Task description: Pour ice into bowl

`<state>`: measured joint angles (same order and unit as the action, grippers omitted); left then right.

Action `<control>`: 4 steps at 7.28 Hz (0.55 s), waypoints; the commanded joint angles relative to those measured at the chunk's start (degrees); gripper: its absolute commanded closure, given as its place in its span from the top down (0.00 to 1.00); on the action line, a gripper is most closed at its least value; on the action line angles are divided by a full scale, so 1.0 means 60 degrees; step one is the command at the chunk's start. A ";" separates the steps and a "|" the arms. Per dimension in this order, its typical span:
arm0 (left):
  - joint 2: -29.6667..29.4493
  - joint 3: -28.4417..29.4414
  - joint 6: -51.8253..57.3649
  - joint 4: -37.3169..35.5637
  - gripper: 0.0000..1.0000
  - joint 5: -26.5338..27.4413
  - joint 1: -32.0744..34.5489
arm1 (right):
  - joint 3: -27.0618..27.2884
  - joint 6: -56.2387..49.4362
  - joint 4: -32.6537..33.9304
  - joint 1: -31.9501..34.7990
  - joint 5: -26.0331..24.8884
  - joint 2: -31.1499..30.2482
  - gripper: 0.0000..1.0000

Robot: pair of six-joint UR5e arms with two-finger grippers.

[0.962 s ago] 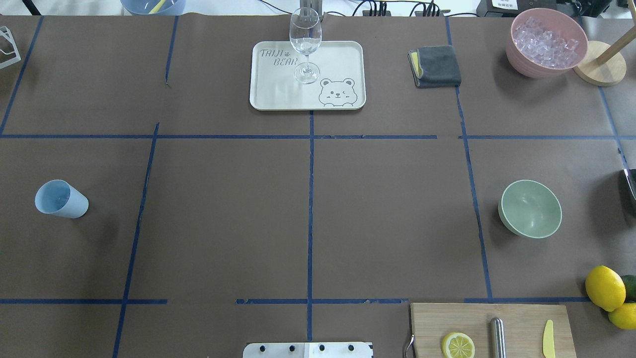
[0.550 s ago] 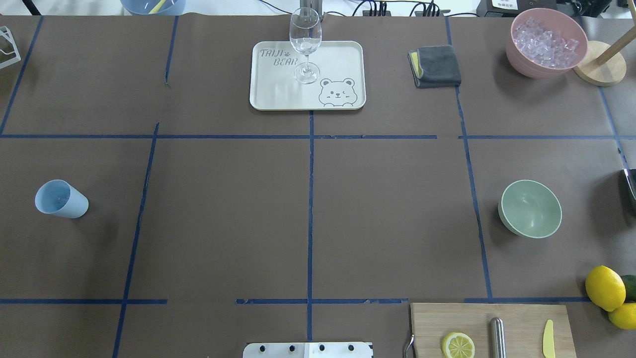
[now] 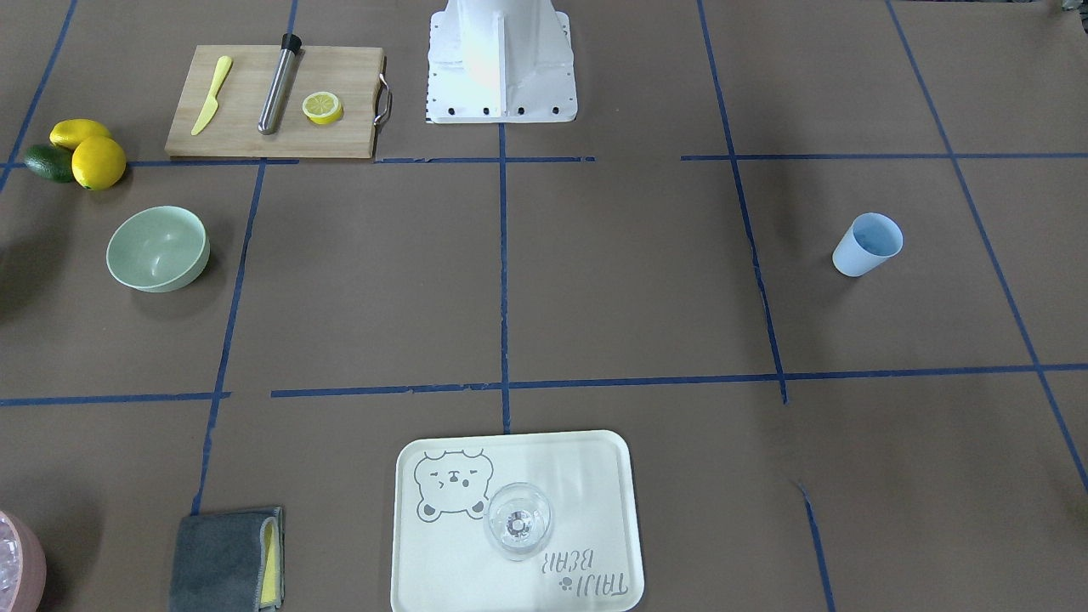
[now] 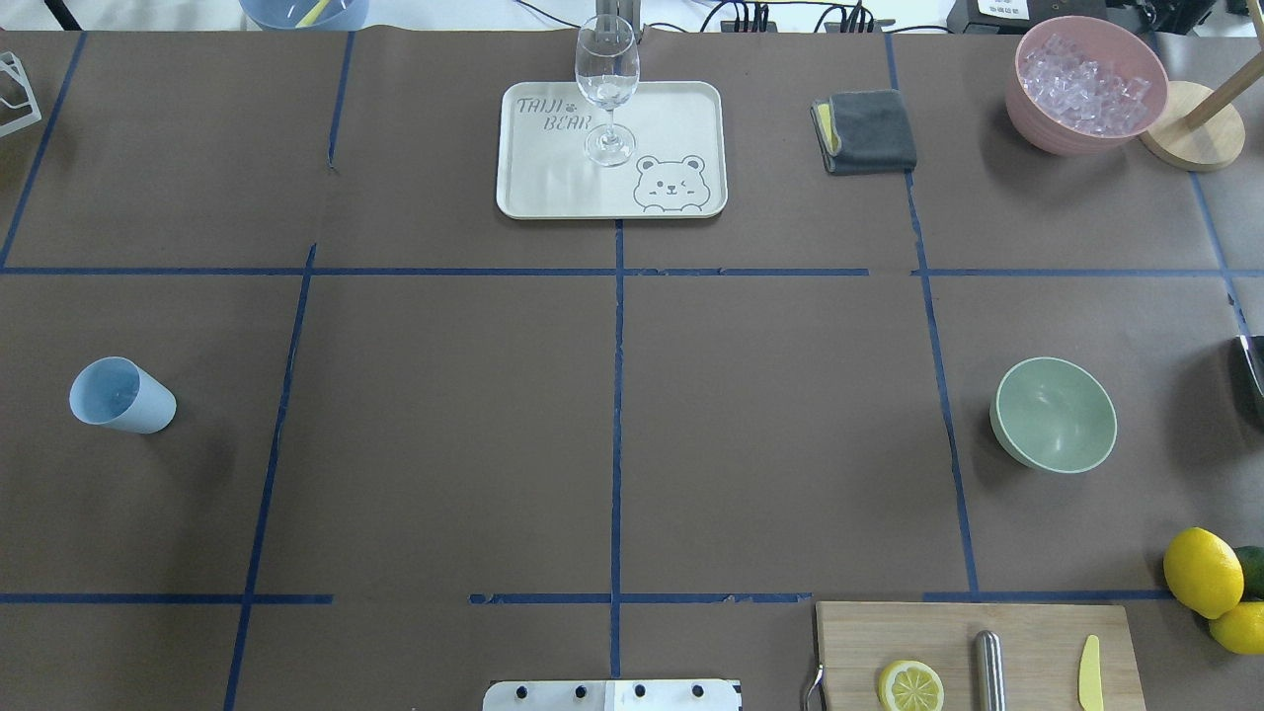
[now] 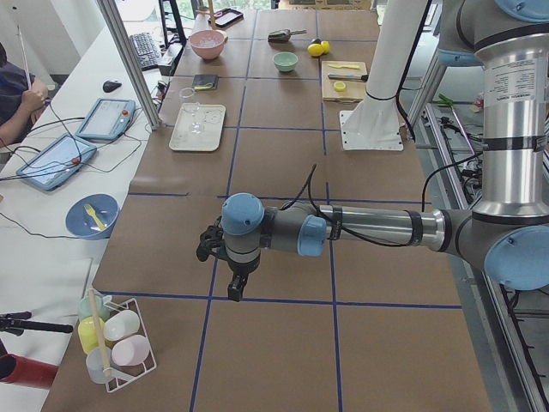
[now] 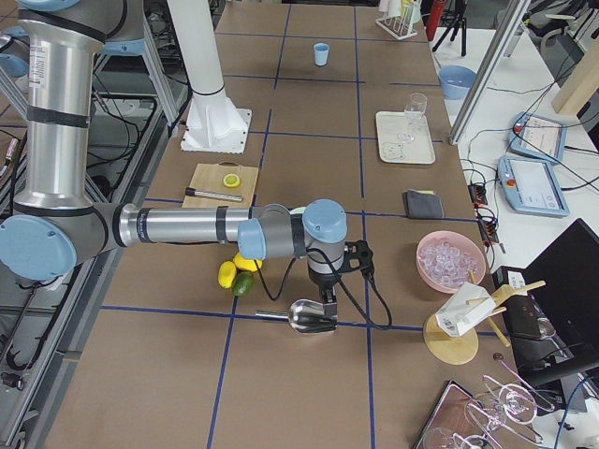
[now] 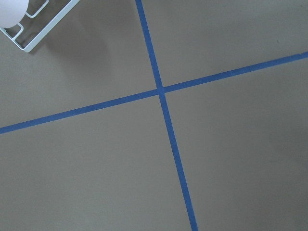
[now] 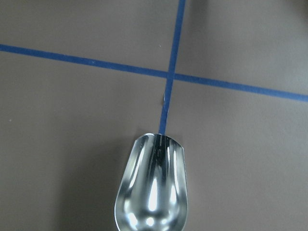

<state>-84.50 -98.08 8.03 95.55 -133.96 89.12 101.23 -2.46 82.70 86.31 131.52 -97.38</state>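
The ice is heaped in a pink container at the table's far right corner. The mint-green bowl stands empty on the right side, also seen in the front view. Near the table's right end, my right gripper hangs just over a shiny metal scoop; the right wrist view shows the scoop empty, with no fingers in sight. My left gripper hovers over bare tabletop near the table's left end. I cannot tell whether either gripper is open or shut.
A light blue cup stands at the left. A wine glass sits on a white tray, beside a grey cloth. A cutting board with lemon slice, lemons and a wire rack lie around the edges.
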 commanded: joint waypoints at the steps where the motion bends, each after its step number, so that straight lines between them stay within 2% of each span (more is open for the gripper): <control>1: 0.0094 -0.0190 0.0024 -0.0002 1.00 -0.0013 0.0000 | 0.0265 0.0044 -0.1296 -0.0875 0.0226 0.0102 1.00; 2: 0.0138 -0.0308 0.0024 -0.0016 1.00 -0.0013 0.0000 | 0.0281 0.0625 -0.1753 -0.1736 0.0344 0.0348 1.00; 4: 0.0124 -0.0309 0.0024 0.0027 1.00 -0.0013 -0.0014 | 0.0325 0.2237 -0.2662 -0.2139 0.0404 0.0278 1.00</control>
<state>-83.79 -99.80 8.17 95.56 -134.03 89.09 103.05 6.10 69.99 75.34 133.68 -95.62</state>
